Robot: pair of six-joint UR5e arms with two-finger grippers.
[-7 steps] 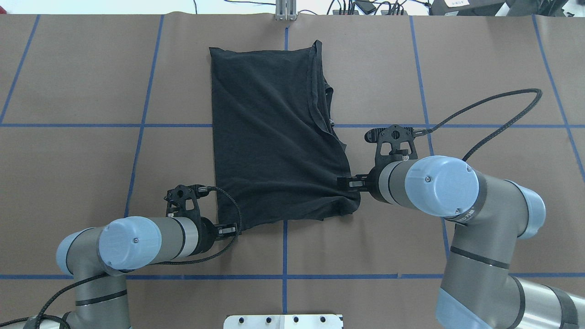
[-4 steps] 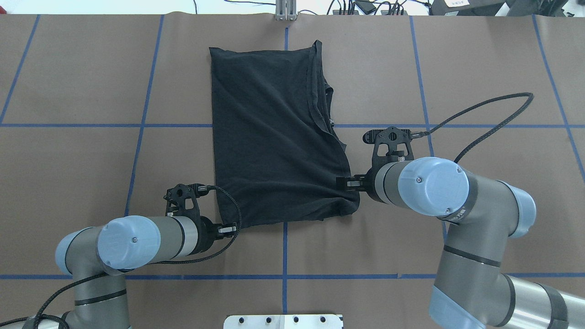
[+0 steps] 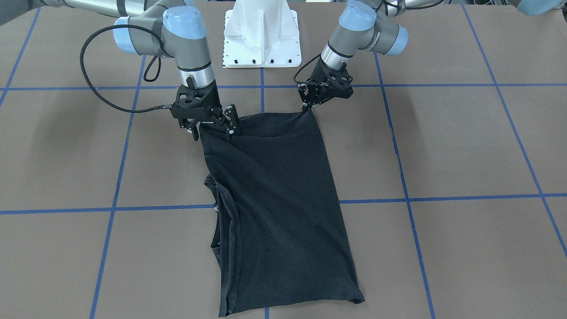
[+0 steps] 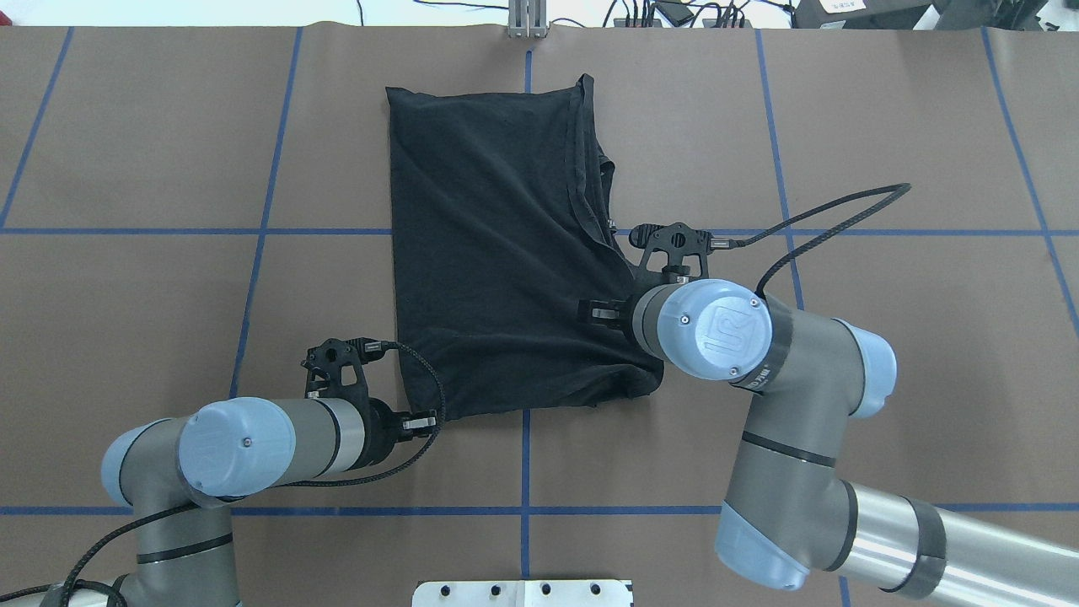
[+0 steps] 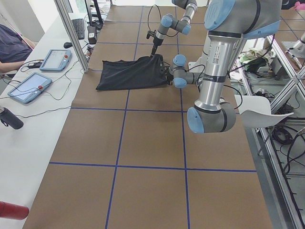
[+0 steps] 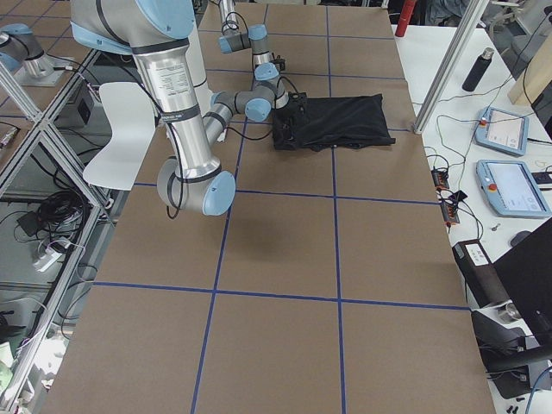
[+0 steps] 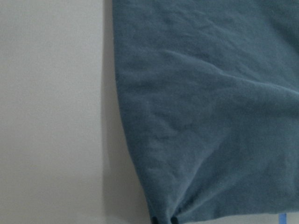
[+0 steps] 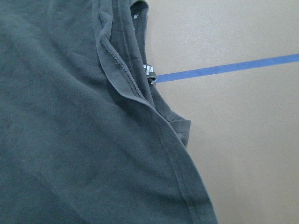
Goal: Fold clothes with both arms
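Since the next fold has to carry the near hem over to the far one, what matters to me is how the T-shirt (image 4: 497, 253) lies from the two grippers. Starting at the left of the overhead view, the left gripper (image 4: 432, 420) sits right at the shirt's near-left corner. The front camera shows its fingers pinched together on that corner, the cloth peaked up a little to meet them.

Ahead of it, away from the robot's base, the shirt lies on the brown table (image 4: 169, 337) as a long black strip, plain side up and halved lengthwise. Its long axis runs straight away from me, near hem to far hem, with the layered edges and neckline stacked along its right side.

Moving right, the right gripper (image 4: 593, 312) is not at the matching corner. It hangs over the cloth, inboard of the right edge and farther up the strip than the left one. The near-right corner (image 4: 653, 381) lies outside it and closer to the base. From the front its fingers look spread, one either side of a ridge of fabric, so I judge it is not clamped yet.

Both arms are at the near end, so the fold should go forward along the long axis. The grips are uneven, though, and the hem may travel skewed.
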